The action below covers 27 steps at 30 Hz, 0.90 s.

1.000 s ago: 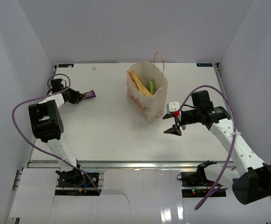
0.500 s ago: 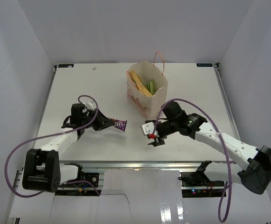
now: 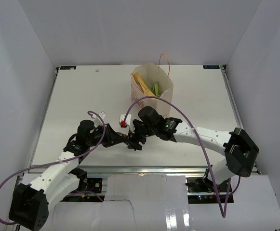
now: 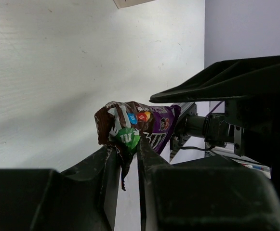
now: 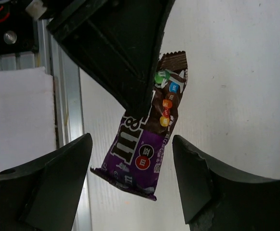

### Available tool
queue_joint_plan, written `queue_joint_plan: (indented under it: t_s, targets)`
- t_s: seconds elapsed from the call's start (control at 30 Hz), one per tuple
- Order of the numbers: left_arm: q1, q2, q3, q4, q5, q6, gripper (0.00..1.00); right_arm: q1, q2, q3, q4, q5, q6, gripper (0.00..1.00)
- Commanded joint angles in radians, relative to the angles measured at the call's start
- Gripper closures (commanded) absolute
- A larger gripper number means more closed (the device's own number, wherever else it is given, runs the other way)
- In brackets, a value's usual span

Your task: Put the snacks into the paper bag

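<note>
While the left pincer clenches the purple foil candy wrapper near its brown end, at six o'clock above the bench, the released right pincer flanks it. Likely light, limp and slippery; best grabbed by the free purple end.

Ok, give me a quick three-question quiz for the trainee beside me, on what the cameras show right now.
1. True or false: the right jaws are clamped on the purple candy packet.
2. What grips the packet at its end? A: the left jaws. B: the right jaws. C: nothing, it lies on the table.
3. From above, the paper bag shows a green snack inside. What colour is the snack next to it?

Key: 1 false, they stand open on either side of it, without touching; 2 A; 3 yellow.
</note>
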Motion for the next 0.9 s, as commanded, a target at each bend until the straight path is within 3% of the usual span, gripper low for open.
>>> queue_joint_plan:
  t_s: [0.0,0.37,0.5,0.7,0.87]
  targets:
    - [-0.027,-0.025,-0.007,0.006,-0.031,-0.013,0.72,0.007,0.017,0.037,0.068,0.004,0.139,0.27]
    - [-0.035,-0.039,0.022,0.017,-0.039,0.003,0.71,0.009,0.051,0.004,0.059,0.044,0.100,0.49]
    - [-0.035,-0.041,0.035,0.029,-0.039,0.006,0.69,0.007,0.035,-0.012,0.056,0.041,0.090,0.63]
    - [-0.035,-0.042,0.067,0.046,-0.042,0.016,0.60,-0.007,0.005,-0.006,0.042,0.027,0.062,0.83]
    - [-0.035,-0.060,0.133,-0.016,-0.106,0.067,0.45,-0.037,-0.026,0.020,0.006,-0.008,0.019,0.89]
